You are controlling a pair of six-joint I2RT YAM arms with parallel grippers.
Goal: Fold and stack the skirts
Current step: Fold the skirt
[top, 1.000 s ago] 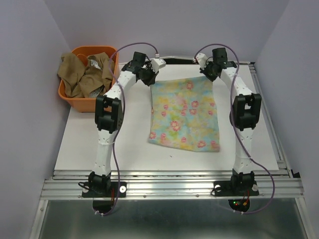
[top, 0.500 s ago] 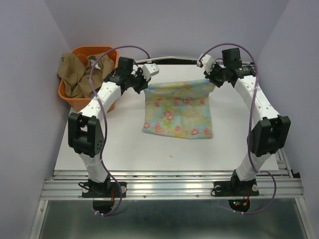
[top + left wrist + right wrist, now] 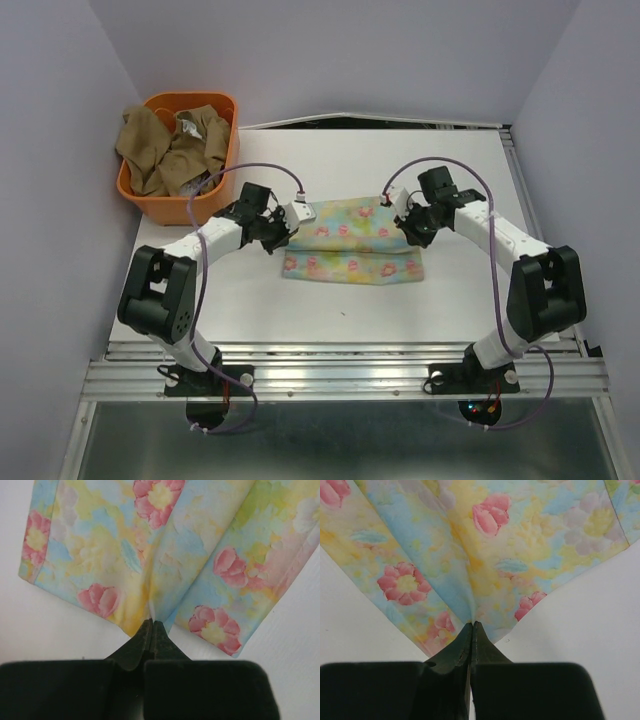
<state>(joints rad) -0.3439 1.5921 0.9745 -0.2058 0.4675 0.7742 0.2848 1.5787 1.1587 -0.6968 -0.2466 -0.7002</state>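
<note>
Floral skirt (image 3: 352, 247) stretches between left gripper (image 3: 151, 623) and right gripper (image 3: 471, 625) — each clamped tight on 1 corner.

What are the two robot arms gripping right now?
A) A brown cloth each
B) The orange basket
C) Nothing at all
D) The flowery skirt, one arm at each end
D: the left fingers and the right fingers are each pinched shut on a bunched bit of the floral skirt, at opposite ends.

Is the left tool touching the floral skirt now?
Touching. The left wrist view shows the left tool shut on a pinched fold of the floral skirt.
</note>
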